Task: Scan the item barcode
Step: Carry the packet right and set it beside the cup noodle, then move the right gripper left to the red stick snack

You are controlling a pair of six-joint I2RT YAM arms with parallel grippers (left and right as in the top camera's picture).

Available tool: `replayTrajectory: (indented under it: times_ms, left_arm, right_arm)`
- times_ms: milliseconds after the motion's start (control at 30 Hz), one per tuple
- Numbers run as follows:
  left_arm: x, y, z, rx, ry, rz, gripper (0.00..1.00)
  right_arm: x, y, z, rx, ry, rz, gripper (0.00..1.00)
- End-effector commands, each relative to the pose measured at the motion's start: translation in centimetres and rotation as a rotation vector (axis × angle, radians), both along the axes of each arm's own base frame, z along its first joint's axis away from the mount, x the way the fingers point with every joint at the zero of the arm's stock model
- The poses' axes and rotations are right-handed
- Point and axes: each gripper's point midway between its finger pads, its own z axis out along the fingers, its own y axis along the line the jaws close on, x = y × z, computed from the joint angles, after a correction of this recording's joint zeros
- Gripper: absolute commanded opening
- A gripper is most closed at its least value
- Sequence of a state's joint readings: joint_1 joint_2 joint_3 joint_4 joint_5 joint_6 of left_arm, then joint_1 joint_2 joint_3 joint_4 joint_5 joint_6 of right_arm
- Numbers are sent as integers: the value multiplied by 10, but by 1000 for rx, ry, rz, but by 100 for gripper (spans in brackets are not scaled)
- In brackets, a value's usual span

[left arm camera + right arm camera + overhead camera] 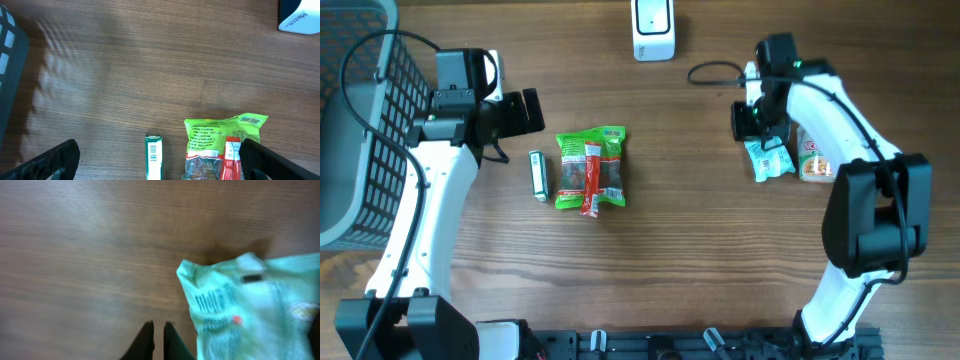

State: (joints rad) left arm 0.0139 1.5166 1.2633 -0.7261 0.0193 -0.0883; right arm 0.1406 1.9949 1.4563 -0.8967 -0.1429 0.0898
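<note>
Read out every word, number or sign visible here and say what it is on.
Nothing can be read in full.
White scanner: grey lettering, cut off and blurred, unreadable.
Mint packet: barcode, digits blurred.
Green snack bag: print too small.
Small green box: barcode, digits too small.
Orange packet: red lettering too small.

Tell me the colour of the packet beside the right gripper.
Pale mint-green packet with a black barcode; best in the right wrist view.
</note>
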Motion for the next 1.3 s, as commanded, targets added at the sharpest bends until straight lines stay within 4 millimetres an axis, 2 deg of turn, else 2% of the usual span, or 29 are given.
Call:
replayTrajectory:
  times_ms: [0,100,233,267,367,533,600,700,800,867,967,1000,1033,1267]
  left_arm:
    - [1,2,1,9,-4,5,100]
    - [1,2,1,9,-4,5,100]
    - [1,2,1,9,-4,5,100]
    - [1,2,1,9,-4,5,100]
    - [1,2,1,9,-4,5,100]
    - [1,2,1,9,-4,5,100]
    - [1,2,1,9,-4,5,100]
    - [1,2,1,9,-4,5,100]
    - [1,2,1,9,-4,5,100]
    - [1,2,1,9,-3,5,100]
    - [1,2,1,9,-4,5,100]
    - [1,2,1,9,-4,5,100]
    - [1,2,1,9,-4,5,100]
    - [1,2,1,9,-4,5,100]
  right_arm:
    - [-15,3,-26,12,20,-10,13]
    - [-12,-10,-36,-54,-12,-21,13]
    - [-7,-25,-32,-144,-37,-42,14]
    - [-5,-32,-26,-179,-43,-63,16]
    - [2,-33,-14,-187,-76,-70,19]
    - [14,-22,25,-125,-147,-64,27]
    - [13,-2,47,-6,-159,-41,34]
    - [2,55,93,337,-164,58,44]
    - [-13,95,126,577,-158,154,52]
    - [-19,108,130,620,-140,172,55]
    - [-27,129,130,627,-129,213,65]
    - [-29,135,130,631,-120,212,78]
    - [-31,141,129,632,-103,188,100]
    - [-41,198,118,593,-90,173,100]
